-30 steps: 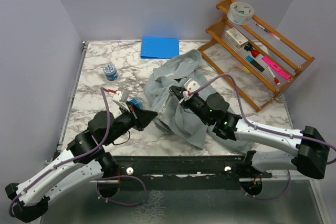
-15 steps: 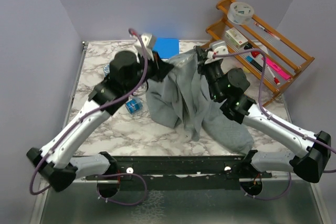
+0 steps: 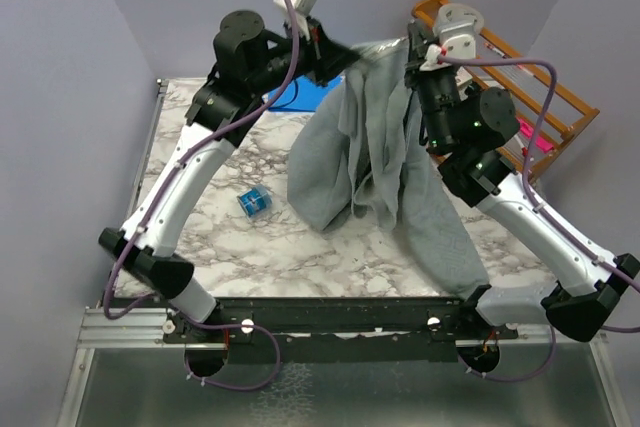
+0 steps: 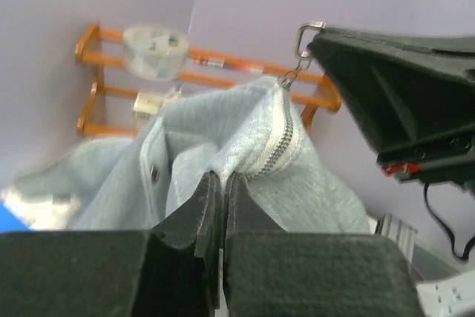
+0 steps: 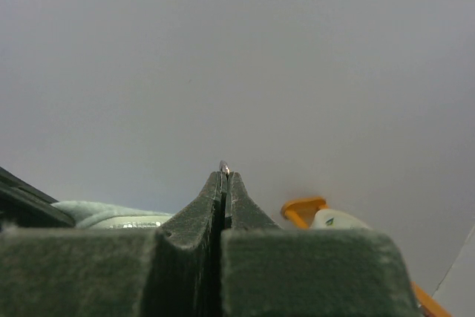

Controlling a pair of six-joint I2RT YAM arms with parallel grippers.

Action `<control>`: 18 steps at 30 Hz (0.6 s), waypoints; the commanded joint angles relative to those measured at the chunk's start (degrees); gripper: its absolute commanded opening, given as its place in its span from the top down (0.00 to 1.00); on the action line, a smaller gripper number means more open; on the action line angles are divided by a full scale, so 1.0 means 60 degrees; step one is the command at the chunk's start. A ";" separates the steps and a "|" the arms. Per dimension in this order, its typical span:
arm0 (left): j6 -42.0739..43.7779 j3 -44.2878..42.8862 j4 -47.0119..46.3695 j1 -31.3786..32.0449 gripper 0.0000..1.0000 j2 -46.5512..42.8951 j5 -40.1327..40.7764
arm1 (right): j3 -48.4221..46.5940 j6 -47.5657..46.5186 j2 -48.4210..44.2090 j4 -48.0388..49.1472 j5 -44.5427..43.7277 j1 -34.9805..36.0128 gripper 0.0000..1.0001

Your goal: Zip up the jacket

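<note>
Above the white marble table (image 3: 300,257), the top camera shows me the large soft grey-green fabric jacket (image 3: 365,157) hanging between both raised arms. Its lower end trails onto the tabletop near the front edge on my right. The left gripper (image 3: 338,55) is clamped on the upper cloth edge, and the right gripper (image 3: 411,55) pinches close beside it. The orange wooden rack (image 3: 565,92) stands just behind the right arm and holds a clear tape roll (image 3: 461,20) and a pink marker (image 3: 533,139). A flat blue folder (image 3: 305,97) lies at the far edge. A small blue object (image 3: 252,202) sits apart on bare marble to the left.

On the left wrist camera, my left gripper (image 4: 221,177) is fully closed on the jacket (image 4: 237,146) beside its white zipper (image 4: 278,142). The metal zipper pull (image 4: 306,35) sits at the tip of the right gripper (image 4: 326,38).

On the right wrist camera, the right gripper (image 5: 224,176) is pressed together with a speck of metal between its tips. The jacket (image 5: 104,211) is low on the left.
</note>
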State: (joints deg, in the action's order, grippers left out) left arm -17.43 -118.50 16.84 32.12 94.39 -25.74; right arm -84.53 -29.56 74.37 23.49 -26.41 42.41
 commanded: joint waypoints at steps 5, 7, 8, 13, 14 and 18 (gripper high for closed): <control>-0.0099 0.6736 0.1523 -0.0926 1.00 -0.4454 0.1380 | 0.4140 0.5004 -0.0954 -0.1191 0.2799 0.0020 1.00; -0.0455 0.8090 0.2076 -0.0958 1.00 -0.5584 0.1590 | 0.5411 0.6527 -0.0966 -0.0544 0.3728 0.0138 1.00; -0.0631 0.8661 0.2330 -0.0958 1.00 -0.6077 0.1623 | 0.5885 0.6984 -0.0892 -0.0225 0.4111 0.0252 1.00; -0.1622 1.1060 0.3063 -0.0959 1.00 -0.8073 0.1471 | 0.6960 0.7734 -0.0451 0.0414 0.4955 0.1004 0.99; -0.1737 1.1372 0.3155 -0.0951 1.00 -0.8312 0.1452 | 0.7023 0.7775 -0.0410 0.0397 0.4909 0.1045 0.99; -0.2009 1.1936 0.3370 -0.0957 1.00 -0.8770 0.1446 | 0.7239 0.7575 -0.0356 0.0358 0.4451 0.1074 1.00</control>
State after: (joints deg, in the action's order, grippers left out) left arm -25.56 -48.90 35.68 26.79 44.27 -18.44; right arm -41.85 13.61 72.10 21.87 0.49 48.88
